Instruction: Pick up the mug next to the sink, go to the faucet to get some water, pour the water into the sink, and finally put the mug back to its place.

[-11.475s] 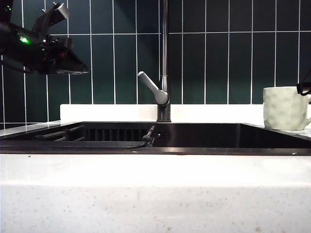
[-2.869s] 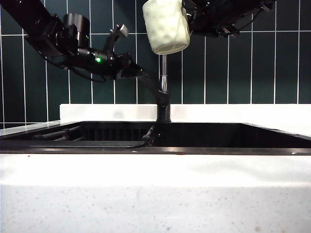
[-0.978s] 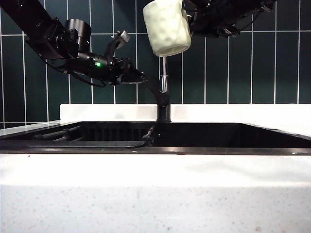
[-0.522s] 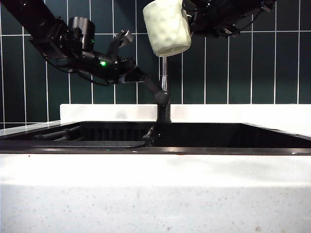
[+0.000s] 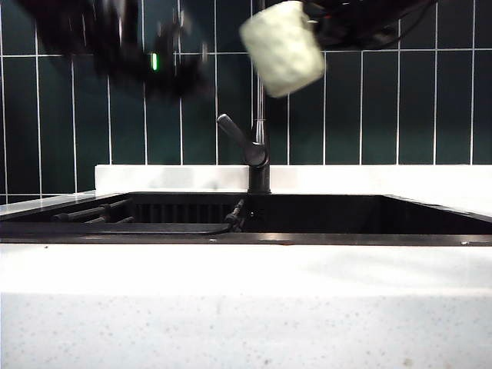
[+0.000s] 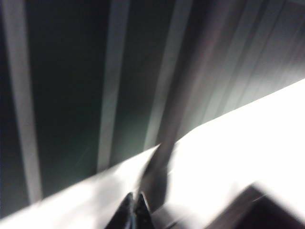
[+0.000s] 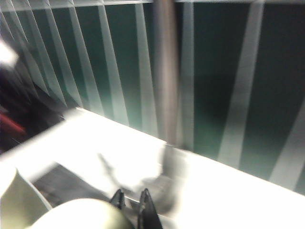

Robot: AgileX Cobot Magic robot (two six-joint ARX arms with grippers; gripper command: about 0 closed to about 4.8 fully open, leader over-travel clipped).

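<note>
One white speckled countertop (image 5: 246, 307), black sink (image 5: 323, 219), dark green tiled wall (image 5: 384, 108)

I saw a dimpled, matt ceramic mug (image 5: 282, 48) and glossy green tiles (image 5: 361, 108). The faucet (image 5: 257, 146) looked dark metal, the countertop (image 5: 246, 300) speckled white stone.

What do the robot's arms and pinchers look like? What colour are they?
Both arms are black. The left arm, a dark blur high on the left of the exterior view, has a small green light. The left gripper and right gripper end in thin, dark, pointed fingertips. The right arm is black too.
</note>
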